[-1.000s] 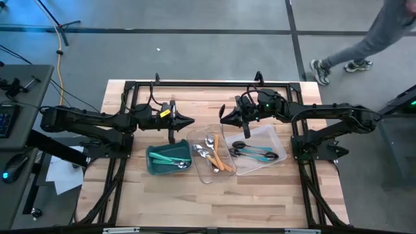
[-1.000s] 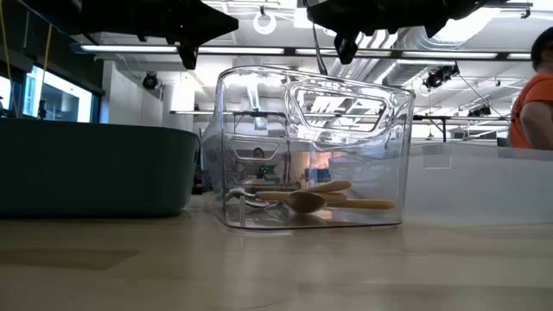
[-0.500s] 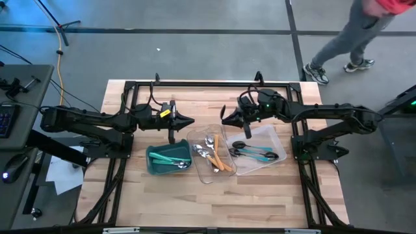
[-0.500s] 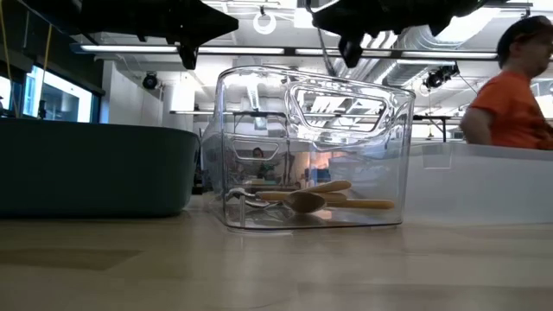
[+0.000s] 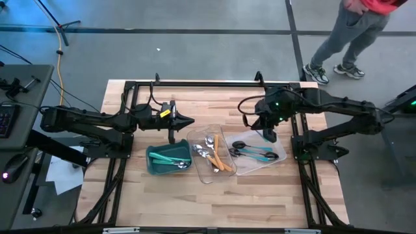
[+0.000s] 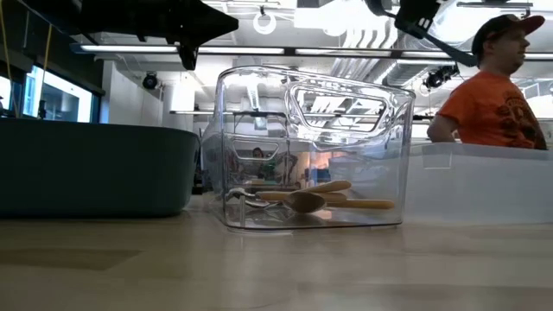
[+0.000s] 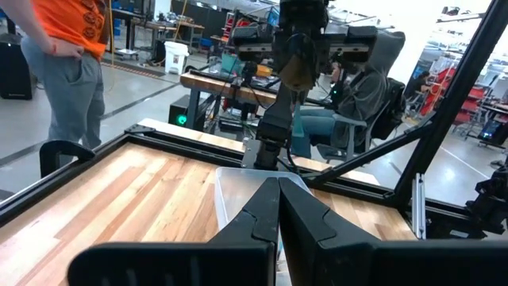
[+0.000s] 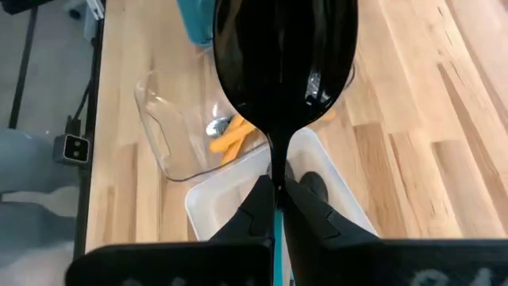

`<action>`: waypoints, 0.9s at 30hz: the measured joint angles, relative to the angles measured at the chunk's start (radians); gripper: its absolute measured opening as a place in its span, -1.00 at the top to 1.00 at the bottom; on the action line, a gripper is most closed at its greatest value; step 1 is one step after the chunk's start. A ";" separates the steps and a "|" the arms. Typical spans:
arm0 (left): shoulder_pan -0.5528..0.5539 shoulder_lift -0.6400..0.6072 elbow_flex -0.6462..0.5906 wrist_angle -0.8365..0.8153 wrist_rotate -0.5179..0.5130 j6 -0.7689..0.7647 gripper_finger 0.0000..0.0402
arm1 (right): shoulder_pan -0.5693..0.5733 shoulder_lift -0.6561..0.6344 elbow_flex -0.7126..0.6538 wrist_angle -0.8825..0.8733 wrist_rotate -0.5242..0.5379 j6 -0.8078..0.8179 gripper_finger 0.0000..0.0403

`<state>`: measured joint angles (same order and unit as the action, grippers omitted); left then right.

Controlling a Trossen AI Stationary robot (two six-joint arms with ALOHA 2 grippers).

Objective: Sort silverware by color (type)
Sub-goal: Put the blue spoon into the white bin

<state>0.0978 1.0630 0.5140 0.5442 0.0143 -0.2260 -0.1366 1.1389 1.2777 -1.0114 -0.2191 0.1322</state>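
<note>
- Leftmost, the left gripper (image 5: 185,121) hangs over bare wood just behind the teal bin (image 5: 153,163), its jaws pressed together on nothing.
- That bin is a solid, opaque rectangular tub on the wooden table (image 5: 130,188); two teal-handled utensils (image 5: 170,158) lie in it, one with a silver head.
- Next to it, touching or nearly so, stands a clear tray (image 5: 197,138) of see-through plastic with rounded corners, set at a slant.
- It holds the orange-handled spoons (image 5: 221,162), with about four shiny silver heads (image 5: 207,147) showing; the exact count is hard to make out. From table height, orange handles (image 6: 346,202) rest on its floor.
- Further right sits a frosted tray (image 5: 281,144), paler and wider, beside the clear one.
- About three teal-handled spoons (image 5: 257,153) with black heads lie across it.
- Above its far edge, the right gripper (image 5: 269,136) points down, clenched on the slim handle of a black spoon (image 8: 283,56) with a glossy oval bowl.
- A person (image 6: 488,82) in an orange shirt stands beyond the table's right side.
</note>
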 joint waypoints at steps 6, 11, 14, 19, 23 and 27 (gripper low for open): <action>0.000 0.000 0.000 0.000 0.000 0.001 1.00 | 0.018 0.000 -0.025 -0.010 0.003 0.058 1.00; 0.000 0.000 0.000 0.000 0.000 0.001 1.00 | 0.055 0.000 -0.137 -0.022 0.002 0.099 1.00; 0.000 0.000 0.000 0.000 0.000 0.002 1.00 | 0.069 0.000 -0.239 0.015 0.008 0.129 1.00; 0.001 0.000 0.000 0.000 -0.005 0.002 1.00 | 0.073 0.008 -0.380 0.155 0.009 0.187 1.00; 0.003 0.000 0.000 0.000 -0.004 0.002 1.00 | 0.080 0.051 -0.407 0.189 0.011 0.172 1.00; 0.008 0.000 0.000 -0.001 -0.005 0.002 1.00 | 0.087 0.122 -0.407 0.183 0.002 0.131 1.00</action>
<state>0.1060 1.0630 0.5140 0.5434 0.0097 -0.2241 -0.0494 1.2608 0.8703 -0.8284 -0.2175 0.2634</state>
